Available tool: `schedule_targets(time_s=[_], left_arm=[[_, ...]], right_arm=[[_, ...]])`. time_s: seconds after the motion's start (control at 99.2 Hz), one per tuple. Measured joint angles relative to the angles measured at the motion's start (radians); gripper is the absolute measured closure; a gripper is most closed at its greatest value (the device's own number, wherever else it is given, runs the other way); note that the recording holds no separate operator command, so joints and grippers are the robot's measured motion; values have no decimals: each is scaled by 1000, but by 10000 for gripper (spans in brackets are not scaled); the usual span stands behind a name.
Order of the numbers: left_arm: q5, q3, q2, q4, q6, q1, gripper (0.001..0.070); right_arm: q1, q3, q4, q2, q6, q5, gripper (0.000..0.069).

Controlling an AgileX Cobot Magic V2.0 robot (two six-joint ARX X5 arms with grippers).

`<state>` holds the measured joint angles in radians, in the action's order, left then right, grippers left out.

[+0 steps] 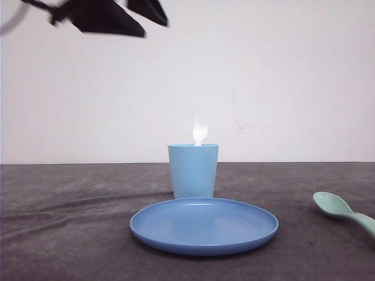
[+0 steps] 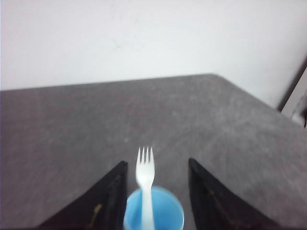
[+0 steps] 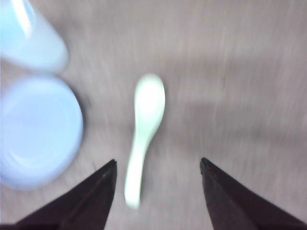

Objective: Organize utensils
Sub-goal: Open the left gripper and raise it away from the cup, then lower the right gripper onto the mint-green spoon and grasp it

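Fork (image 1: pixel 200 131) stands in cup (image 1: pixel 193 171), stowed; left end effector (image 2: pixel 156 191) open above. Right end effector (image 3: pixel 158 191) open over spoon (image 3: pixel 144 129), lining up grasp.

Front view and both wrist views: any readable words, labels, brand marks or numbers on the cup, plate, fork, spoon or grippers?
None can be read.
The cup, plate, fork and spoon all look plain, with no print or moulded mark visible.
The right wrist view is motion-blurred, so fine marks there could not be read anyway.
The left gripper has faint yellowish specks on its fingers, too small to read.
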<state>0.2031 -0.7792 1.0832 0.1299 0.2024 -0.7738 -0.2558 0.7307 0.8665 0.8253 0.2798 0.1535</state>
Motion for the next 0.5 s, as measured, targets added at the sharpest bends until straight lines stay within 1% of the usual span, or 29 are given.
schedule_targets(time_s=[0.091,0.202,0.403,0.504], left_arm=[[0,0,-99,-136,0,-9,482],[0,0,-200,-254,0,-15,482],[0,0,-323,-400,8,-23,481],[0,0,-361,-450,20,-23,481]], right_arm=[[-47,0,6,66,19,-23,347],[-101,0,0,135,48,-59,347],[-211,0,-69,242,106,-106,347],[-259,0,-85,295,129,-161,347]])
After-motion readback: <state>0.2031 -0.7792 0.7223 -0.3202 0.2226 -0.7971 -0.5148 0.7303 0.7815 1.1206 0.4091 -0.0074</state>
